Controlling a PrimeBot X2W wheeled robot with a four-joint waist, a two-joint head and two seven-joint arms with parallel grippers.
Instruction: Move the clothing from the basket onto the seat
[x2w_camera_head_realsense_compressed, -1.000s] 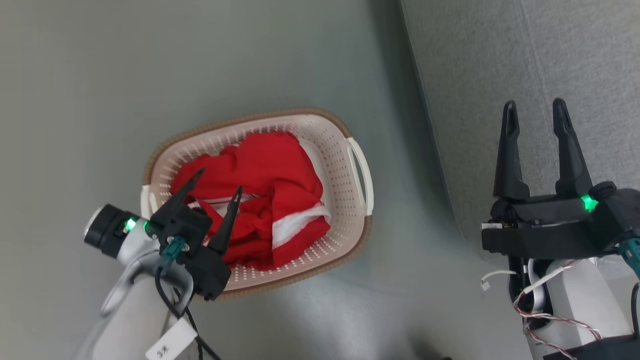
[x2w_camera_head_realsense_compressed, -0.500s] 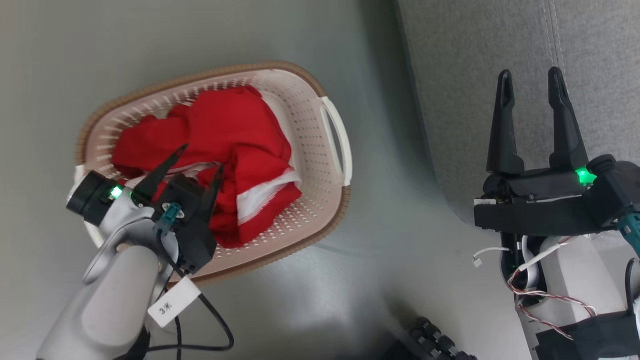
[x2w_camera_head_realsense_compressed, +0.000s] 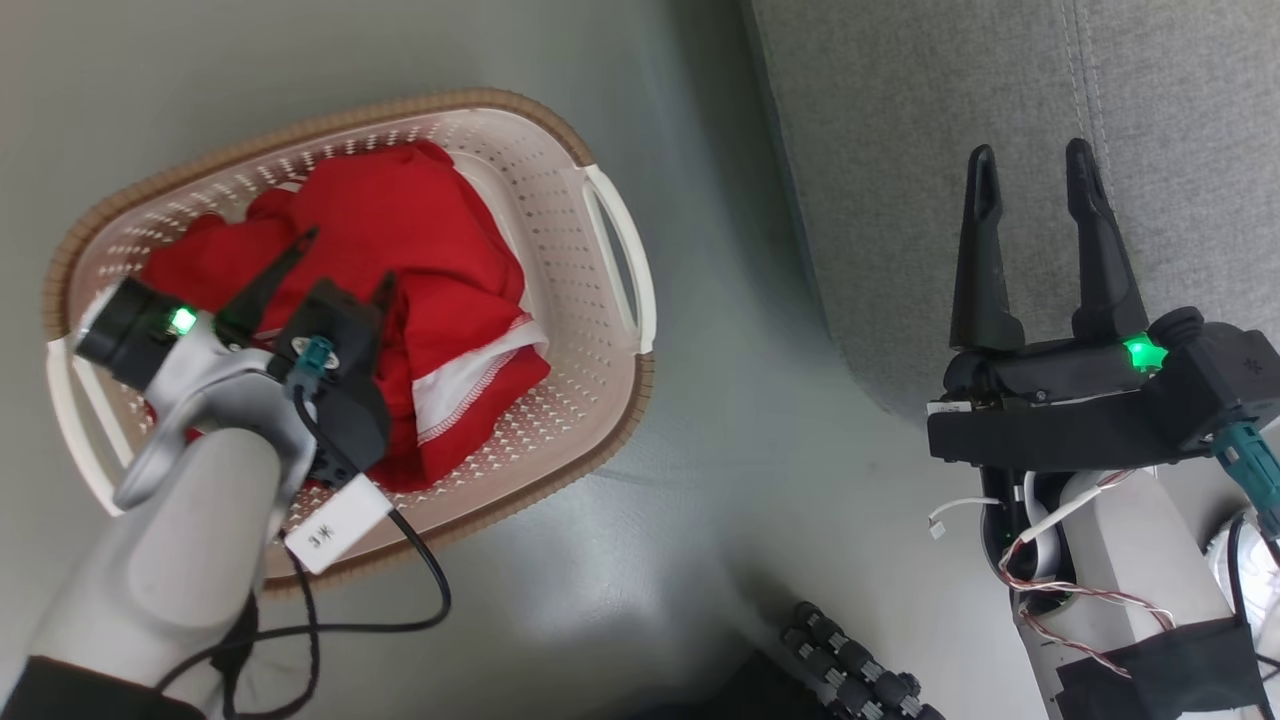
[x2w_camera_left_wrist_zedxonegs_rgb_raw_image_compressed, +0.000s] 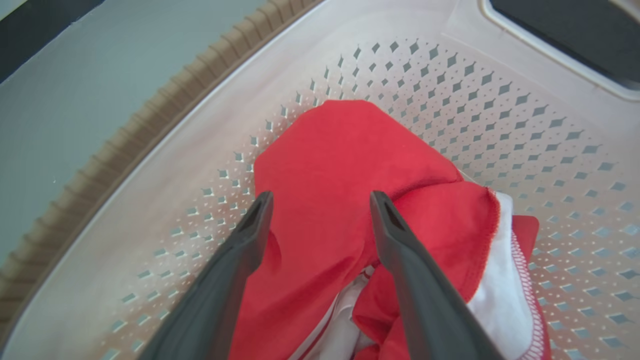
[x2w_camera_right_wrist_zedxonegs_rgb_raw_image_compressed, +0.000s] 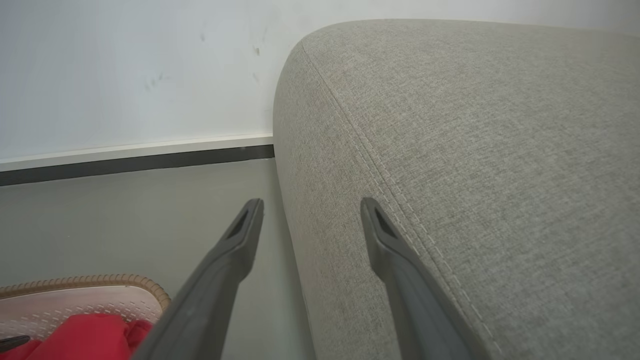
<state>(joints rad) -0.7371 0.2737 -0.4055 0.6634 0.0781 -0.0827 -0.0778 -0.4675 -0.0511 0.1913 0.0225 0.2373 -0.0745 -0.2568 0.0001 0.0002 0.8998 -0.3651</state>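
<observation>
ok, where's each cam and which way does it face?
Head: on head, down at cream perforated plastic basket, red fabric clothing, grey upholstered seat; left gripper, right gripper open.
Left wrist: on left arm, into the basket; own fingers.
Right wrist: on right arm, at seat edge; own fingers.
Shared: basket and clothing, all three.

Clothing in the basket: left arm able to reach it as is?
Probably yes. The left gripper is open over the basket, fingers either side of a fold of the clothing, with nothing in between.

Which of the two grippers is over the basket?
The left gripper, open above the clothing in the basket; the right gripper hangs open by the seat.
</observation>
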